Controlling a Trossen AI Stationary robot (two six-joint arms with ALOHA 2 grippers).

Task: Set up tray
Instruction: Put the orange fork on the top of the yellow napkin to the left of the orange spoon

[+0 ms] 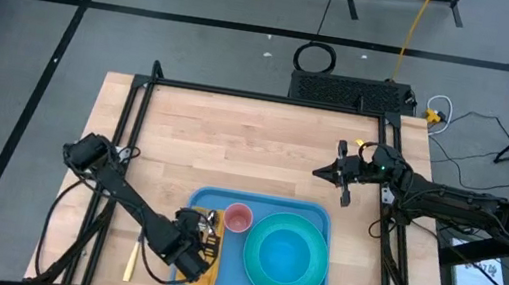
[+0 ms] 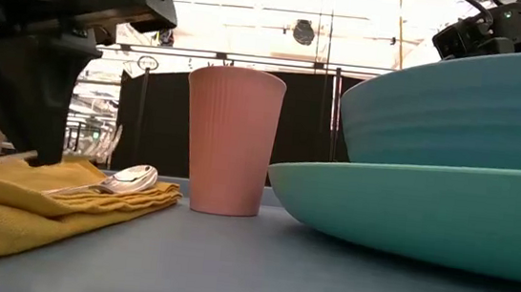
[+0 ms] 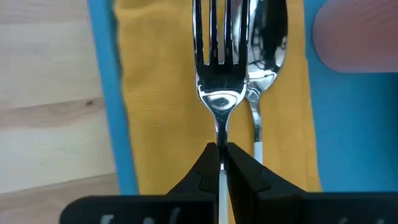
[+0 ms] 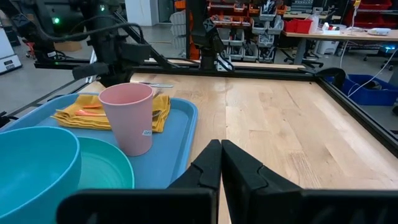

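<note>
The blue tray (image 1: 225,204) lies at the table's near edge. On it stand a pink cup (image 1: 238,218) and a turquoise bowl (image 1: 284,256) on a turquoise plate (image 2: 407,213). A yellow napkin (image 3: 155,93) lies along the tray's left side, and a spoon (image 3: 266,56) rests on it. My left gripper (image 1: 202,246) points steeply down over the napkin, shut on a fork (image 3: 217,62) right beside the spoon. My right gripper (image 1: 336,172) hangs shut and holding nothing over the bare table, beyond the tray's far right corner. My left gripper pinches the fork's handle (image 3: 221,138) between its two fingertips, just behind the neck. The fingers come from above, slanting down. The fork lies along the napkin, its tines toward the tray's far edge. I cannot tell whether it rests on the cloth.
A slim yellow thing (image 1: 131,258) lies on the wood left of the tray. Black frame rails (image 1: 137,115) run along the table's left, far and right sides. Bare wood (image 1: 243,151) spreads beyond the tray.
</note>
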